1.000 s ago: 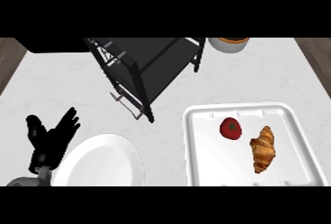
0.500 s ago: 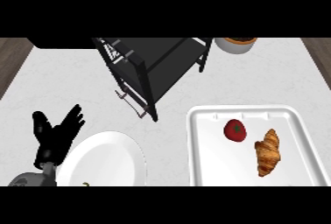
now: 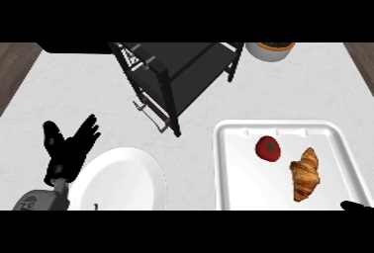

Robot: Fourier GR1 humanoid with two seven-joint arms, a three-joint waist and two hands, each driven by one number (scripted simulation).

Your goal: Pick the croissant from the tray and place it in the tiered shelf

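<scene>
Only a black sliver of my right hand [image 3: 358, 205] shows at the lower right edge, by the near corner of the white rectangular tray [image 3: 226, 163]; I cannot tell how it is set. My left hand [image 3: 67, 153] rests wide, fingers up, beside a round white plate [image 3: 120, 180]. The golden-brown croissant [image 3: 305, 174] lies on the tray, next to a red tomato [image 3: 268, 148]. Farther off stands the black wire tiered shelf [image 3: 182, 74], then a white bowl [image 3: 269, 52].
</scene>
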